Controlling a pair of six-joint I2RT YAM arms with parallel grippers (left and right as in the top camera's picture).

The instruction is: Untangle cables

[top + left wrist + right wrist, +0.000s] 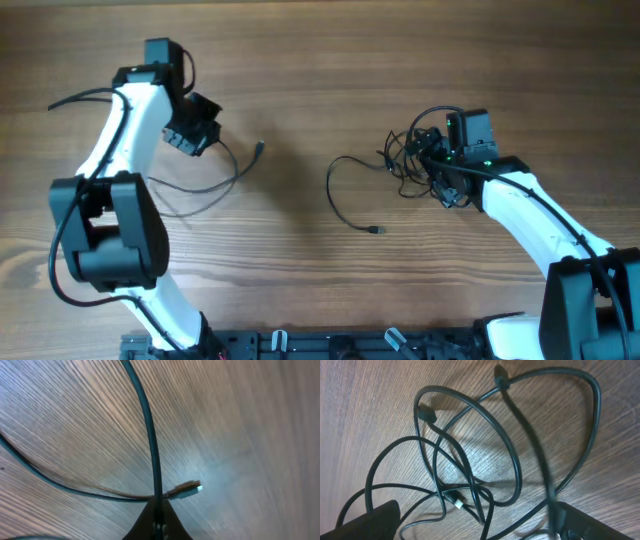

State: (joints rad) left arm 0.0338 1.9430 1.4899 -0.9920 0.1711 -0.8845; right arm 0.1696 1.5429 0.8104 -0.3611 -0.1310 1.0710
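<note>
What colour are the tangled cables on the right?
Black; the cables show best in the right wrist view.

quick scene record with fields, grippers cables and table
left gripper: shut on single cable
single cable: apart from the rest, on the left side of the table
right gripper: open, over tangled bundle
tangled bundle: black cables looped together, right side
loose tail: curves out of the bundle to a plug end
surface: wooden table
</note>
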